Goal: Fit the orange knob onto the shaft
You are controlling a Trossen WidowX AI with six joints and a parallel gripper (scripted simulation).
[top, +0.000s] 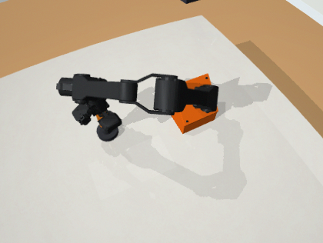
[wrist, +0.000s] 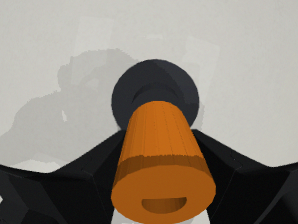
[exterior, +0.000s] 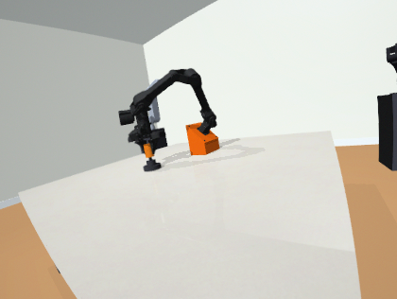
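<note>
The orange knob (top: pixel 99 114) (exterior: pixel 148 151) (wrist: pixel 160 132) is held above the dark round pedestal (top: pixel 107 134) (exterior: pixel 152 167) (wrist: pixel 155 72). My gripper (exterior: pixel 147 147) (wrist: pixel 158 136) is shut on the knob, with one finger on each side. In the exterior view, a short dark part of the pedestal shows below the knob, so the knob is not down on the base. In the wrist view, the knob's near end shows a D-shaped opening with its flat edge at the top. The shaft's flat side and any contact at the knob's lower end are hidden.
An orange block (top: pixel 200 121) (exterior: pixel 205 147) with a sloped top stands beneath the arm's base end, right of the pedestal in the top and exterior views. The pale table top (top: pixel 154 208) (exterior: pixel 213 213) carries the arm's shadows. A dark stand (exterior: pixel 387 132) is far right.
</note>
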